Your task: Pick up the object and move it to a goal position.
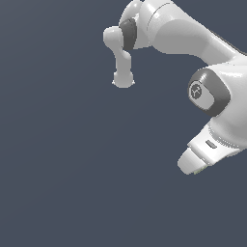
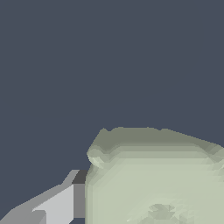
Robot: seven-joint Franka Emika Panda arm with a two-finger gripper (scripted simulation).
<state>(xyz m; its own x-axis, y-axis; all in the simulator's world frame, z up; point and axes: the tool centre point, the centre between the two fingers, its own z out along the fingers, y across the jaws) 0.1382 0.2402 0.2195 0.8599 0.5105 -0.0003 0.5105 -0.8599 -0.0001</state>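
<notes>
Right at the wrist camera, the pale green object fills the near view, touching one grey finger (image 2: 59, 203) beside it. I judge the grasp made and the carry to the goal left. Farther off, the arm (image 1: 193, 43) hangs over blank ground; I cannot tell how wide the gripper (image 1: 193, 164) stands.

A: What is behind everything in the exterior view?

B: One flat backdrop (image 1: 62, 169) of dark slate blue-grey. It runs to all four edges of the picture with no seam, corner or horizon.

A: Can you tell floor from wall?

B: No. It is a single even tone, so I cannot say whether it is a surface below or a plane behind.

A: Any furniture or windows?

B: I see only that colour.

A: And the wrist view?

B: The same dark blue-grey fills it. The light is soft and even, casting no visible shadow on the backdrop.
</notes>
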